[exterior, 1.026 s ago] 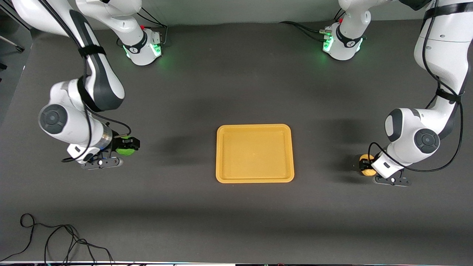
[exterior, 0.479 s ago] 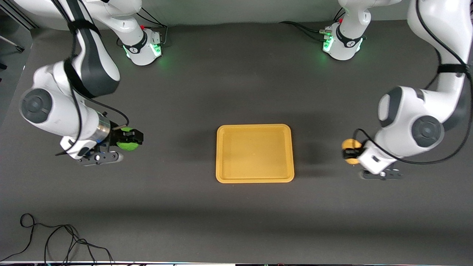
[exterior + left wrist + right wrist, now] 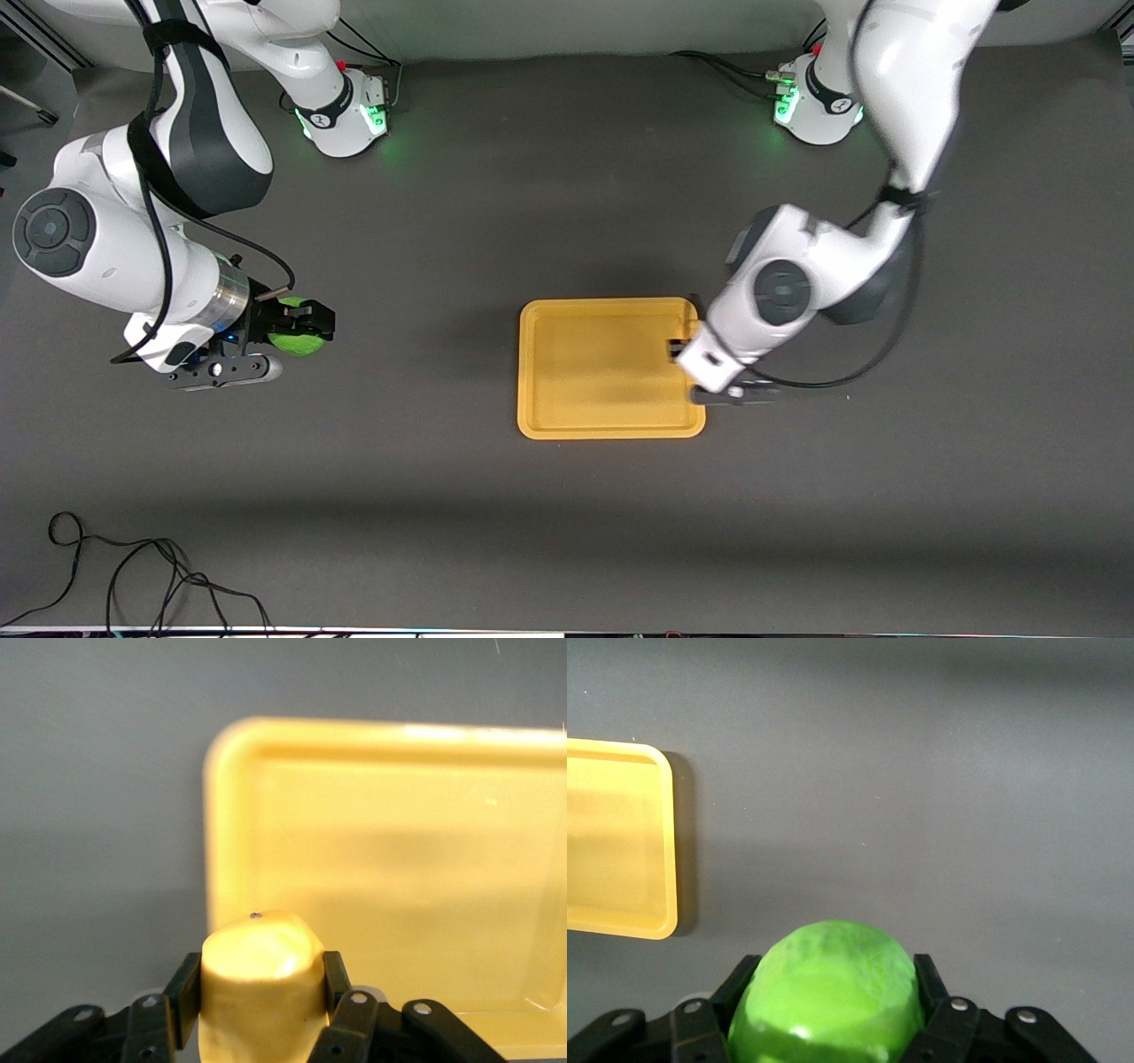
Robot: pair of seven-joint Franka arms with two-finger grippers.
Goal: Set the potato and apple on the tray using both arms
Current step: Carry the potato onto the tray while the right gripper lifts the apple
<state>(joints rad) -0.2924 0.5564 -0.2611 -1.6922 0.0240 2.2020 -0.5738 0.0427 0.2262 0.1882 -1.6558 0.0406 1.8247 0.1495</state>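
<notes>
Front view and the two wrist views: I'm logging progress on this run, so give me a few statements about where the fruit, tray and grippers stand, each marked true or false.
1. The left gripper is shut on the potato. True.
2. The potato already lies loose on the tray. False: it is held between the fingers, over the tray's edge toward the left arm's end.
3. The right gripper holds the apple. True.
4. The apple is over the tray. False: it is over bare table toward the right arm's end, apart from the tray.
5. Something already sits on the tray. False: nothing rests on it.
</notes>
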